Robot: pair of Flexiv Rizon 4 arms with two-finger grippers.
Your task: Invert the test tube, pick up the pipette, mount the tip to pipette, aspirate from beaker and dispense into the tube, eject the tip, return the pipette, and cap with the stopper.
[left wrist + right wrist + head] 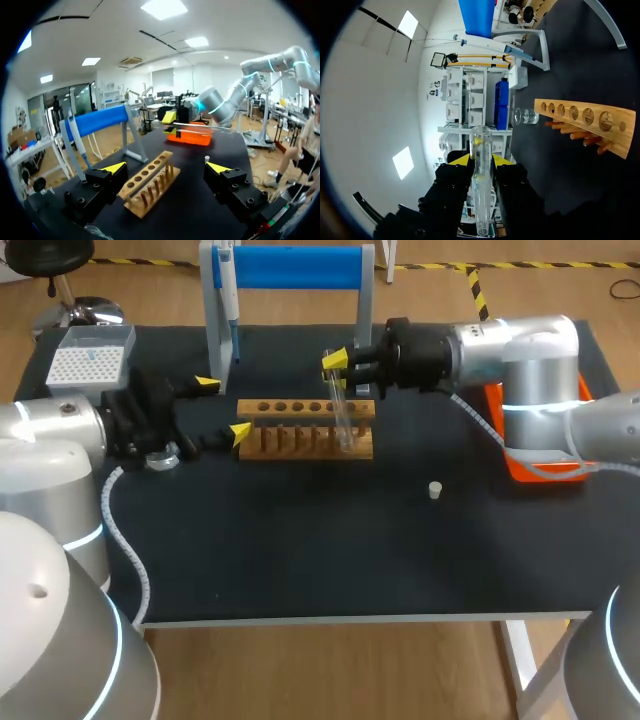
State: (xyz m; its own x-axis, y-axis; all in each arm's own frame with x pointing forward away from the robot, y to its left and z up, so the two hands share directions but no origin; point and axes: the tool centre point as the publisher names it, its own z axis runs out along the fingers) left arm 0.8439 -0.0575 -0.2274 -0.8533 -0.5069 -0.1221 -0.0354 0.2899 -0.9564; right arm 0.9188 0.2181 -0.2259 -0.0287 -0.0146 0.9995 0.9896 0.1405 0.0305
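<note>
The right gripper (481, 160) is closed on the one glass tube (481, 137), both yellow tips pressing its sides, holding it in the air over the end of the single wooden rack (305, 430), whose six holes are empty. One small white stopper (435, 490) lies on the table below this gripper, apart from the rack. The left gripper (223, 408) is spread wide and holds nothing, just off the rack's other end. One beaker (163, 456) sits beside it, with one tip box (90, 358) and one pipette (228, 295) on a blue stand (295, 267) nearby.
</note>
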